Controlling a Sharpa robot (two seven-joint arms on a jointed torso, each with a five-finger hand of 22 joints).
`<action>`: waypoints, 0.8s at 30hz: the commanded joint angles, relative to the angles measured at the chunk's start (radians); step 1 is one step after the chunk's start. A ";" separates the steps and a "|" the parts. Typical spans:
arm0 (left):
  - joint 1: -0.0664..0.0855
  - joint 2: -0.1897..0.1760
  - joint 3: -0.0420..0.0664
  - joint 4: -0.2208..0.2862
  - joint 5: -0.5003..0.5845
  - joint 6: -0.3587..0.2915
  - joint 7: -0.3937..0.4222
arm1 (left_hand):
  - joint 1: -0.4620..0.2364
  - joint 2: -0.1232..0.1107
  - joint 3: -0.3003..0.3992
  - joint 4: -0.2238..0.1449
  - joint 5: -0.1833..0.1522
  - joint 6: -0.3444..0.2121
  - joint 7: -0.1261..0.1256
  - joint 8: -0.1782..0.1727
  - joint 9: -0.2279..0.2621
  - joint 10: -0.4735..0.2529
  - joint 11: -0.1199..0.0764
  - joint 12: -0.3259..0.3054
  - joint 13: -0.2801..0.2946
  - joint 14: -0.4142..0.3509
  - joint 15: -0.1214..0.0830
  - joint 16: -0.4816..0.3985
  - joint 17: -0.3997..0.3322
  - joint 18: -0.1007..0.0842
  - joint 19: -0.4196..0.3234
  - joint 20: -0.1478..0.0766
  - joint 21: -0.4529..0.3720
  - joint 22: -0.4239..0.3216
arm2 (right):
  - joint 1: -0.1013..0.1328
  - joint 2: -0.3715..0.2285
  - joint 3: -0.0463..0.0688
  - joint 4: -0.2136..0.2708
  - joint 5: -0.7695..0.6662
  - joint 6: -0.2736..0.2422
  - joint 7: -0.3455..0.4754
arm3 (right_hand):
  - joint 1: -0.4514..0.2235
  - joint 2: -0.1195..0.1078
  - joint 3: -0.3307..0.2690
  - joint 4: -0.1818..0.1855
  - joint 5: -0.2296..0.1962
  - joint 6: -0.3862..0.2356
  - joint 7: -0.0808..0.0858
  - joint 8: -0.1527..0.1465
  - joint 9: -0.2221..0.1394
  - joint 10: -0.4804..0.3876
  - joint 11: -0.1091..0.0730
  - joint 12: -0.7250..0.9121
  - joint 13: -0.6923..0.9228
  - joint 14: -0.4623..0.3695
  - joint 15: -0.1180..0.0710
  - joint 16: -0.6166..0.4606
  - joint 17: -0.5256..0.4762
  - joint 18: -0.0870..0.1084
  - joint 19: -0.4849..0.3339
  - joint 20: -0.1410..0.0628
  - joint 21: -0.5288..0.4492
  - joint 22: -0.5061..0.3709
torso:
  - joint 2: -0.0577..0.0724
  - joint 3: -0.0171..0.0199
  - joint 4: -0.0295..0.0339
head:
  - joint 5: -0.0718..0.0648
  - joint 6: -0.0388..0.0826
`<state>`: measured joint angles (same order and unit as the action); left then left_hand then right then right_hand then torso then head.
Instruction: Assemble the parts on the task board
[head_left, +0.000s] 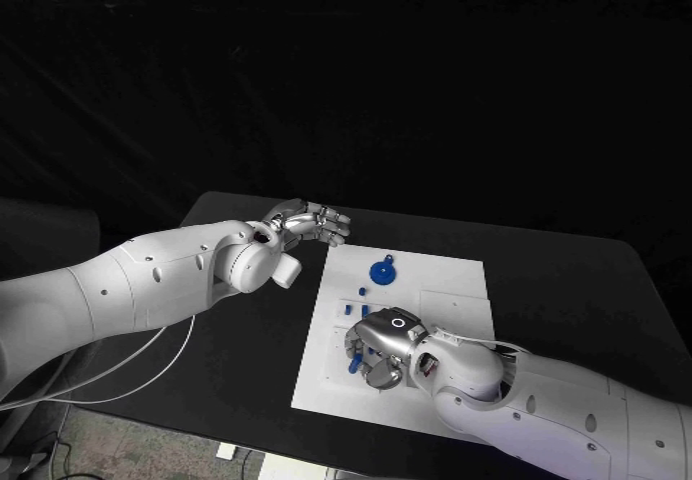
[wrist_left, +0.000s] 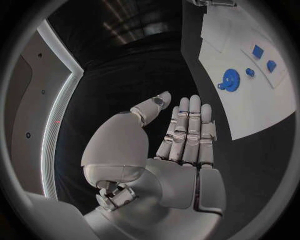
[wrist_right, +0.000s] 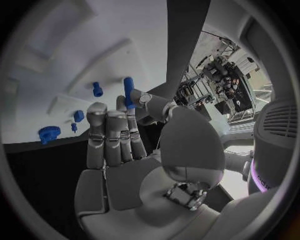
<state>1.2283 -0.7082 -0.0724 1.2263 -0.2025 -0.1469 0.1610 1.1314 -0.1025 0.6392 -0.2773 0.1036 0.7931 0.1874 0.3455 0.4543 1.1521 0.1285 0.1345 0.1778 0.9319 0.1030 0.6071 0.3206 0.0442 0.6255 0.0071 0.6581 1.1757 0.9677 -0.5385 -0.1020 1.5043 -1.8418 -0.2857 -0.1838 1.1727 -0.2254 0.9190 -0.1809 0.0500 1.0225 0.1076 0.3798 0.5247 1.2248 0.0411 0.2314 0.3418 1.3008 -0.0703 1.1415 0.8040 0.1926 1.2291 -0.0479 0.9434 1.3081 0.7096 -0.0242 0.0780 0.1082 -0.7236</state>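
The white task board (head_left: 433, 290) lay in the middle of the black surface (head_left: 577, 270), with a blue gear (head_left: 382, 272) near its far edge and smaller blue parts (head_left: 356, 312) beside it. Over the board's near part, the right hand (head_left: 379, 345) pinched a blue peg (wrist_right: 129, 91) between thumb and fingers. The left hand (head_left: 306, 223) hovered off the board's far left corner, fingers extended and holding nothing.
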 joint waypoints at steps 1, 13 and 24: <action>0.001 0.001 0.001 0.002 0.000 0.014 0.010 | -0.002 0.000 -0.004 0.003 -0.005 -0.005 -0.002 0.006 -0.001 -0.008 0.001 -0.007 0.001 0.002 0.002 -0.007 0.001 -0.005 0.004 -0.003 -0.007 0.001 | -0.001 0.001 0.000 -0.002 -0.031 0.022 -0.011 | 0.001 0.010 0.005 -0.002 -0.001 0.007 -0.002 0.005 0.001 0.034 -0.005 0.004 0.002 -0.005 -0.006 -0.002 0.000 0.069 0.000 -0.008 0.005 0.019 | 0.000 -0.0004 -0.0002 | 0.000 -0.002; 0.001 0.001 0.001 0.003 0.000 0.014 0.009 | -0.002 0.000 -0.004 0.004 -0.005 -0.006 -0.002 0.006 -0.001 -0.008 0.001 -0.007 0.001 0.002 0.002 -0.008 0.003 -0.005 0.004 -0.002 -0.008 0.002 | -0.001 0.010 -0.005 -0.016 -0.044 0.024 -0.020 | -0.003 0.009 0.009 -0.002 -0.001 0.005 -0.001 0.003 0.004 0.030 -0.004 0.003 0.006 -0.006 -0.005 -0.004 -0.001 0.069 -0.001 -0.007 0.004 0.018 | 0.000 0.0002 -0.0006 | 0.001 -0.009; 0.001 0.002 0.001 0.003 0.000 0.014 0.009 | -0.002 0.000 -0.004 0.004 -0.005 -0.006 -0.002 0.007 -0.001 -0.008 0.001 -0.007 0.001 0.002 0.002 -0.009 0.004 -0.005 0.004 -0.003 -0.008 0.002 | -0.001 0.018 -0.012 -0.006 -0.003 0.025 0.010 | -0.027 -0.015 0.004 0.002 0.009 0.000 0.002 -0.005 0.007 0.018 0.000 -0.002 0.015 -0.005 -0.001 -0.007 -0.003 0.069 -0.001 -0.003 0.006 0.019 | 0.000 0.0006 -0.0010 | 0.003 -0.011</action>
<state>1.2283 -0.7084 -0.0724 1.2269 -0.2025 -0.1460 0.1610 1.1314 -0.1025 0.6392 -0.2773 0.1036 0.7931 0.1874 0.3455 0.4544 1.1521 0.1284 0.1345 0.1779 0.9319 0.1030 0.6033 0.3239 0.0441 0.6255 0.0071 0.6541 1.1763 0.9683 -0.5223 -0.1126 1.4940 -1.8599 -0.2768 -0.1935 1.1505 -0.2434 0.9280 -0.1765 0.0585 1.0223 0.1076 0.3741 0.5312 1.2270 0.0389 0.2310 0.3593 1.3025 -0.0720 1.1376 0.8024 0.1926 1.2307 -0.0458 0.9433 1.3079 0.7094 -0.0237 0.0775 0.1108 -0.7345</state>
